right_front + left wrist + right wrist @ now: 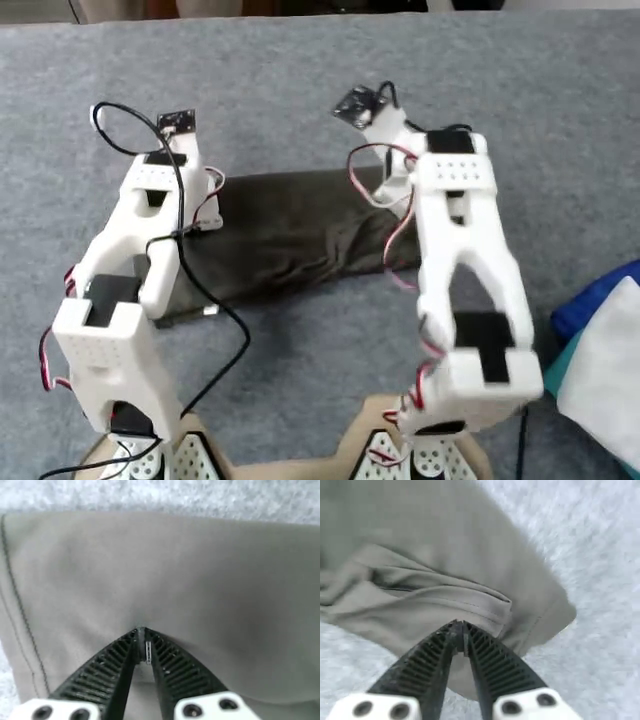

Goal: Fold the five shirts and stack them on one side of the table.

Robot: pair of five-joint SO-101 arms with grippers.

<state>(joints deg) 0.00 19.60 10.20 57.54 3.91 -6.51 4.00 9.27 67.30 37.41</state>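
Observation:
A dark olive shirt [290, 235] lies folded into a long strip across the middle of the grey table [300, 80]. My left gripper [200, 215] is at the strip's left end. In the left wrist view the gripper [141, 630] is shut, its tips pinching a small pucker in the shirt [200, 580]. My right gripper [385, 185] is at the strip's right end. In the right wrist view it [459, 624] is shut and hovers a little above the layered end of the shirt [420, 555], holding nothing.
A pile of other shirts lies at the table's right edge: a blue one [600, 295], a white one [610, 370] and a teal one [558, 365]. Open grey table surface stretches behind the arms and to the far left.

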